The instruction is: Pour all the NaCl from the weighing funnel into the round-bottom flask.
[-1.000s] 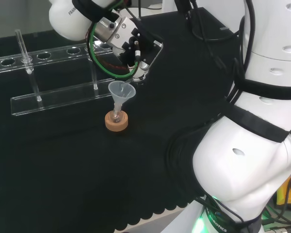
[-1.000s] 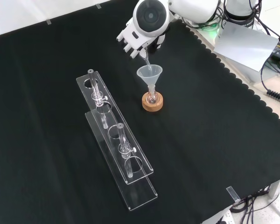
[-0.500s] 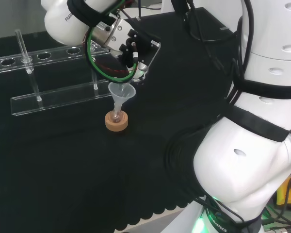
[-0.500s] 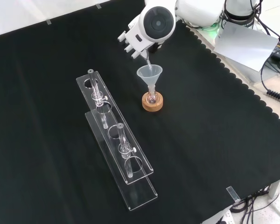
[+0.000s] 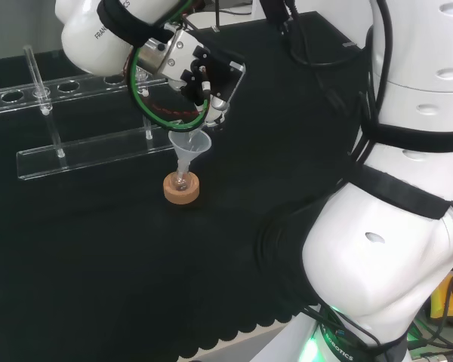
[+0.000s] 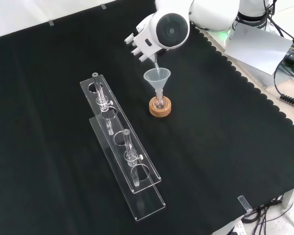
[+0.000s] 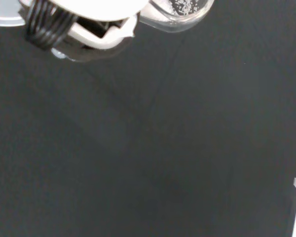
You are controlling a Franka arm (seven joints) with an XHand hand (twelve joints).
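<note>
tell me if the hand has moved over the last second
Yes. In the head view the hand has shifted slightly up and left, judged against the cork stand, which has stayed put; it remains above the plastic funnel.

White arm, black bands, green cables.

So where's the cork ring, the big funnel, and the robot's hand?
Cork ring [image 6: 160,107]: front view, its front wall.
Big funnel [image 6: 157,77]: front view, its cone wall.
Hand [image 6: 143,45]: front view, its white back.
</note>
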